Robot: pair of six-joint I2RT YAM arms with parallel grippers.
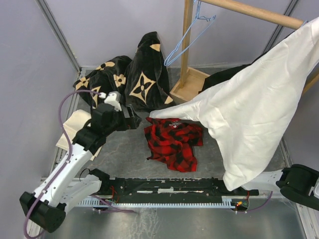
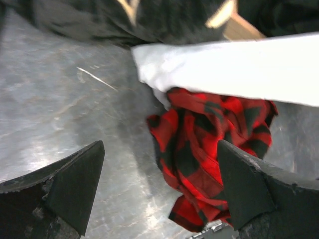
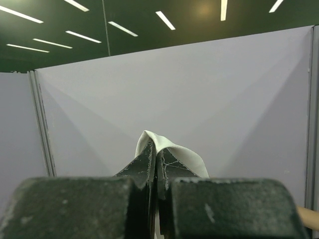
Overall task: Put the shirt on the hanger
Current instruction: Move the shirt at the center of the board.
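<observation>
Top external view: the white shirt [image 1: 249, 114] is lifted over the right side of the bench [image 1: 124, 159], one end trailing onto the red plaid shirt [image 1: 173, 142] at mid-bench. The right gripper [image 3: 153, 149] (seen only by its wrist camera) is pinched on a fold of it. The blue hanger [image 1: 192, 35] hangs high on the wooden rack [image 1: 187, 50] near the far edge. The left gripper [image 1: 130, 119], jaws spread and empty, hovers left of the plaid shirt.
</observation>
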